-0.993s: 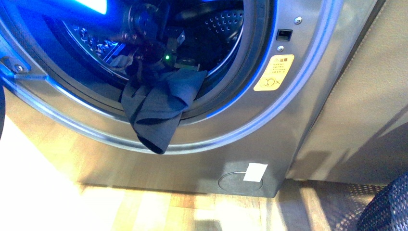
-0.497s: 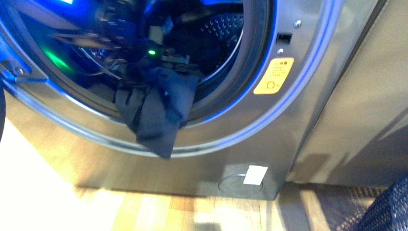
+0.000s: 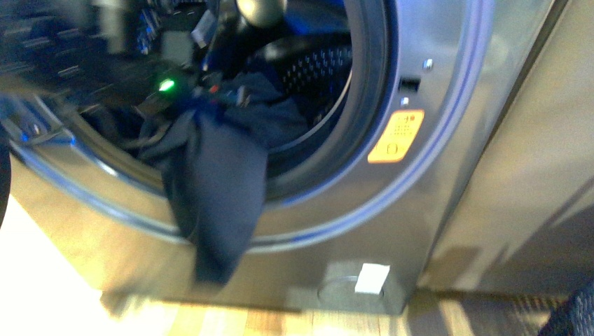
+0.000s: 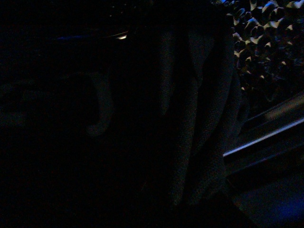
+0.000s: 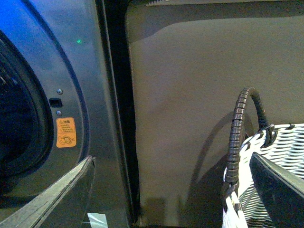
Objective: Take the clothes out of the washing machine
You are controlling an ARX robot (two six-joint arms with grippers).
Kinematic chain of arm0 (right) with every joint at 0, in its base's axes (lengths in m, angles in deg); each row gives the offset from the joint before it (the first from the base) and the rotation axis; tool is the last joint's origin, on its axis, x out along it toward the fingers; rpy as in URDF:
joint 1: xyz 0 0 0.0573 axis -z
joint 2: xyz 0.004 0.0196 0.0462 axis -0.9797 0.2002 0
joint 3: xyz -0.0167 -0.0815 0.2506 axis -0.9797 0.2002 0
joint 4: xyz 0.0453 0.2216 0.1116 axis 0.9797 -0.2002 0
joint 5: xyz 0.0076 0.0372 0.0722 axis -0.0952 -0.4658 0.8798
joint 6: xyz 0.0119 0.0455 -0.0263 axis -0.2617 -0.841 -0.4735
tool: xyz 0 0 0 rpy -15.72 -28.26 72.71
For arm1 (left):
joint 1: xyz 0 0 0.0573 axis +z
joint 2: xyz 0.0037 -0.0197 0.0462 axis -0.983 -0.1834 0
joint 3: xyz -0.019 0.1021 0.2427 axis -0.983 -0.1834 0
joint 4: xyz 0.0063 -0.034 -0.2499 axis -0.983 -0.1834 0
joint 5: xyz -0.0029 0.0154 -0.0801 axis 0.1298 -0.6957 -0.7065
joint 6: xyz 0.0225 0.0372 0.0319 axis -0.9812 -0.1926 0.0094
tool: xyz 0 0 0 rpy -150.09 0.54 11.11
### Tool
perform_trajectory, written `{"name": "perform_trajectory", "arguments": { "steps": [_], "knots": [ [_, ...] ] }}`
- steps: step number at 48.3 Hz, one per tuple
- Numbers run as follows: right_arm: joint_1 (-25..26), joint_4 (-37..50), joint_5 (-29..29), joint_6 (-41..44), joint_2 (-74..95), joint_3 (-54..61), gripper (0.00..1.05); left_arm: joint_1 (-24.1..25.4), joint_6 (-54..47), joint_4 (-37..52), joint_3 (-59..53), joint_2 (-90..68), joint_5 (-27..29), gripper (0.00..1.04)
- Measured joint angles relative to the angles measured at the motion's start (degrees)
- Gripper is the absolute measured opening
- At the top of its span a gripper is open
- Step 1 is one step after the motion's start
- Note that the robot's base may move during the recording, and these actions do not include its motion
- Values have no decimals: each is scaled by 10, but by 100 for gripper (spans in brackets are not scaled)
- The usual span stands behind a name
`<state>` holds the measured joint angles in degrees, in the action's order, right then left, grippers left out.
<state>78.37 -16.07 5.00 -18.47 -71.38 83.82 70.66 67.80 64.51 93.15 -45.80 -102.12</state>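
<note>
"While the clothes [image 3: 217, 189] are hanging over the washing machine's [image 3: 434, 175] rim, is the left gripper [image 3: 210, 94] gripping them?"

"Can't tell. It's blurry, and its camera is showing dark. The right gripper [image 5: 171, 161] is gaping wide, holding nothing."

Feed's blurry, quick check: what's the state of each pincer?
Left pincer: cannot be told; blurred at the clothes, wrist view dark.
Right pincer: open, empty.

washing machine [image 3: 448, 105]: brushed grey metal, sheen | clothes [image 3: 217, 189]: soft matt cloth | basket [image 5: 280, 156]: woven wicker
</note>
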Motion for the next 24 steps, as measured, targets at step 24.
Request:
{"name": "perform_trajectory", "arguments": {
  "steps": [24],
  "knots": [
    [0,0,0,0,0,0,97,23,1,-16,-161,265,-68,6]
  ]
}}
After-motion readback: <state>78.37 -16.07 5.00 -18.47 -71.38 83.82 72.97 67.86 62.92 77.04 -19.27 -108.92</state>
